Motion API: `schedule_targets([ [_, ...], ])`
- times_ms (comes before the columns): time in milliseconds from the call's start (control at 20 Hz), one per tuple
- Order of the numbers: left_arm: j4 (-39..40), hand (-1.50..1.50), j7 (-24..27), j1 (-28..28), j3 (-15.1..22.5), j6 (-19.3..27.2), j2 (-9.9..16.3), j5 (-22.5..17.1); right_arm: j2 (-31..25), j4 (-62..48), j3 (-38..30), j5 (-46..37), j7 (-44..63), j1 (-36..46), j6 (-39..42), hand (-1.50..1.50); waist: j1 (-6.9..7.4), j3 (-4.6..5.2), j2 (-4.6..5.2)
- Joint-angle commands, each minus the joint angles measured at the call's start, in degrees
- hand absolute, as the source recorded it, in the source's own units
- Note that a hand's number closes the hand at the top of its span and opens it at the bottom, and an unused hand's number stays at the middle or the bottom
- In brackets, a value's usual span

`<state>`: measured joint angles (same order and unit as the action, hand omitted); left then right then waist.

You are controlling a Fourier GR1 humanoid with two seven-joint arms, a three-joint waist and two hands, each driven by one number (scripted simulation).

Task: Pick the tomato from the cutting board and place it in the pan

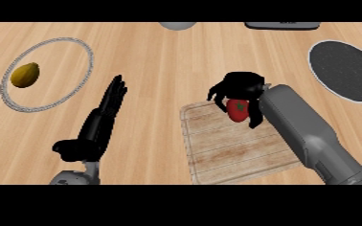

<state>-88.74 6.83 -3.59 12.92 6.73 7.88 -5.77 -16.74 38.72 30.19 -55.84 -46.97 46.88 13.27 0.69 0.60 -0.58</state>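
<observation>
Right hand [239, 87] curled round the tomato [238, 111] over the cutting board's [233, 148] far edge — best to lift it straight up, keep the fingers wrapped, then carry it toward the dark pan [339, 69] at the bench's right edge and let go low over it. Tomato's long axis runs near-to-far, green stem patch facing up. Left hand [99, 122] rests near the bench's front edge, fingers straight and pressed together — idle.
</observation>
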Motion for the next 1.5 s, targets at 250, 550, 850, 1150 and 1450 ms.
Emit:
schedule_targets([
  [250, -1.13, 0.0, 0.44, 1.93, -0.62, 0.63, -0.54, 0.65, -1.93, 4.27, -12.35, 7.21, 3.05, -2.29, -4.67, 1.5, -1.27, -0.59, 0.29],
  [550, -0.46, 0.0, 1.25, 4.17, -3.25, 2.33, 0.25, 0.42, -11.67, 5.78, -23.68, 10.11, 20.43, -11.12, -12.57, 1.5, -7.87, -0.41, -1.29],
  [850, -1.38, 0.0, -0.04, 5.34, -4.09, 1.01, 1.52, -0.74, -10.47, 23.83, -31.16, 18.24, 26.17, -19.45, -16.13, 1.5, -6.65, -0.4, -1.3],
  [1150, -6.03, 0.0, -1.89, 5.35, -1.85, 1.45, 0.38, 0.1, -12.25, 40.67, -38.46, 26.27, 38.52, -28.55, -10.21, 1.5, -3.99, -0.51, -0.51],
  [1450, 2.74, 0.0, 3.04, 0.99, -1.84, -0.95, -1.68, 0.79, -12.26, 42.79, -45.62, 31.51, 44.3, -29.34, -8.67, 1.5, -1.19, -0.57, 0.58],
])
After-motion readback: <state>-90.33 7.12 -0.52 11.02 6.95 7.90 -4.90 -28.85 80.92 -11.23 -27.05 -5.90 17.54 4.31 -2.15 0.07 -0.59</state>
